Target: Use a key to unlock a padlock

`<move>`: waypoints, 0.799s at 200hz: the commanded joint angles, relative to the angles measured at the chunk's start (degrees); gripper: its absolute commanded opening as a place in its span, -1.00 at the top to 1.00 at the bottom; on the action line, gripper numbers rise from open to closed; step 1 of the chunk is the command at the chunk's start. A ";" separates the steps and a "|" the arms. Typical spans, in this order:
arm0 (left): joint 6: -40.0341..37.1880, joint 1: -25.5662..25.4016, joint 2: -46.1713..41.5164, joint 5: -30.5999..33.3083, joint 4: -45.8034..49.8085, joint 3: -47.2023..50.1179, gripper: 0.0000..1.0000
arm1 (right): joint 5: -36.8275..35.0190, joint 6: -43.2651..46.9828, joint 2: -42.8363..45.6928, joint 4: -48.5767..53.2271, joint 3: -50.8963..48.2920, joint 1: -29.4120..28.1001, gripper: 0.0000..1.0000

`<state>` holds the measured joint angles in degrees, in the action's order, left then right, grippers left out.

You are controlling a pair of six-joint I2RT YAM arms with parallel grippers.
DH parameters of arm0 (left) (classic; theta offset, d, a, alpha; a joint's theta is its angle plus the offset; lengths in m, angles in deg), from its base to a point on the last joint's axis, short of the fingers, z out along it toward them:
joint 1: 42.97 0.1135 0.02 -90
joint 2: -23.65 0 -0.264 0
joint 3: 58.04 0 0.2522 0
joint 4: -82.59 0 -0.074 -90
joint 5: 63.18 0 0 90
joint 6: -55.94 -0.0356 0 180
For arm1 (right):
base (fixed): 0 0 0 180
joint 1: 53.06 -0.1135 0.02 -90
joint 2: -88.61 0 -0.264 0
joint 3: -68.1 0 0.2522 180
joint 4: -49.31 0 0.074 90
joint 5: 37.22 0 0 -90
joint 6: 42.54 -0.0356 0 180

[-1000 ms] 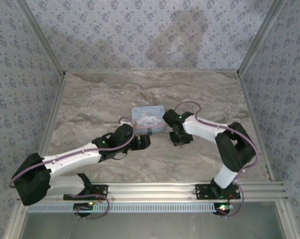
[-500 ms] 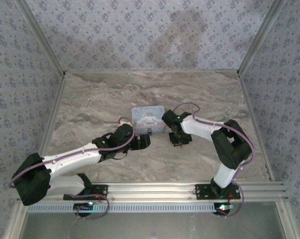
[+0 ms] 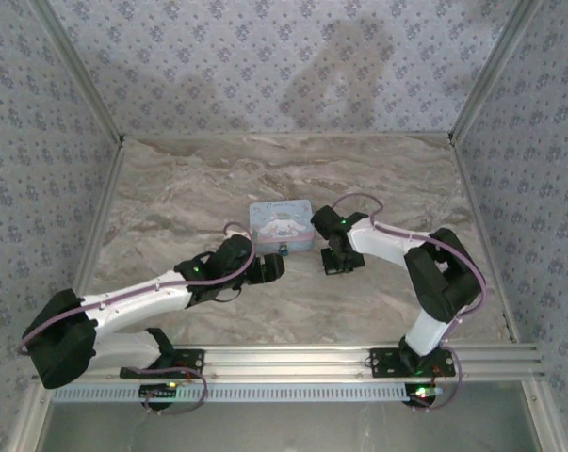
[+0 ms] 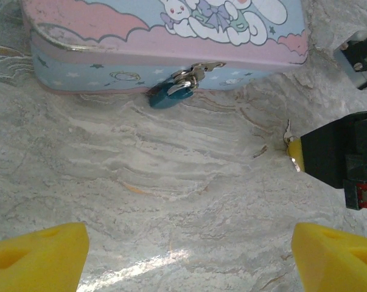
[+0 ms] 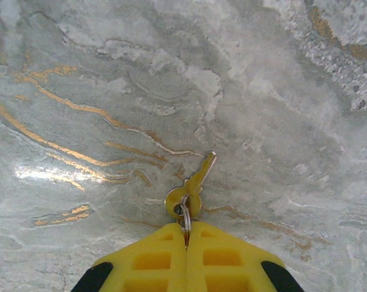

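The right pincer (image 5: pixel 187 226) is seen fully closed. Its yellow fingers (image 5: pixel 153 261) are pressed together on the thin metal ring (image 5: pixel 185 213) that is threaded through the head of the small gold-coloured key (image 5: pixel 198 176). The key is laid flat on the grey marble-patterned surface (image 5: pixel 110 73), with its blade pointed away from the pincer.

Compared with the overhead pictures of a second and half a second before, only a slight shift of the right arm can be made out. The right pincer (image 3: pixel 340 262) is found at nearly the same spot, just right of the pale blue rectangular cartoon tin (image 3: pixel 282 224). The tin has not been moved.

The tiny dark bluish-grey padlock (image 4: pixel 170 94) is hung on the silver clasp at the front wall of the tin (image 4: pixel 140 36), low down where the wall meets the surface. The left pincer (image 4: pixel 186 252) is held wide open in front of it, with nothing between its yellow fingertips (image 4: pixel 37 252). In the overhead view the left pincer (image 3: pixel 269 266) is placed as it was before, near the tin's front.
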<state>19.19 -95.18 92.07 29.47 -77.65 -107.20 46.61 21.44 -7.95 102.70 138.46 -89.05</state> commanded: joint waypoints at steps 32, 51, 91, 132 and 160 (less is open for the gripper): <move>0.66 -0.47 -0.80 1.60 -0.73 0.18 -0.73 | -1.52 2.78 8.37 -0.01 -1.89 0.30 1.00; 0.01 -0.44 -1.55 2.40 0.08 -0.65 -0.73 | -1.19 4.29 14.07 0.09 -1.40 0.42 1.00; -2.58 -0.08 -3.76 4.18 3.40 -4.31 -0.74 | 1.47 7.75 25.38 -0.35 1.06 0.44 1.00; -4.61 4.17 -8.38 -0.88 2.31 -7.34 -0.76 | 7.84 10.04 33.18 0.06 6.96 0.40 1.00; -7.43 6.05 -10.97 -7.16 -1.78 -9.94 -0.79 | 14.58 8.91 35.78 0.03 11.11 0.40 1.00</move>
<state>15.34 -90.35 83.48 28.62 -75.25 -113.67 54.30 29.83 25.60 101.81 146.00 -88.92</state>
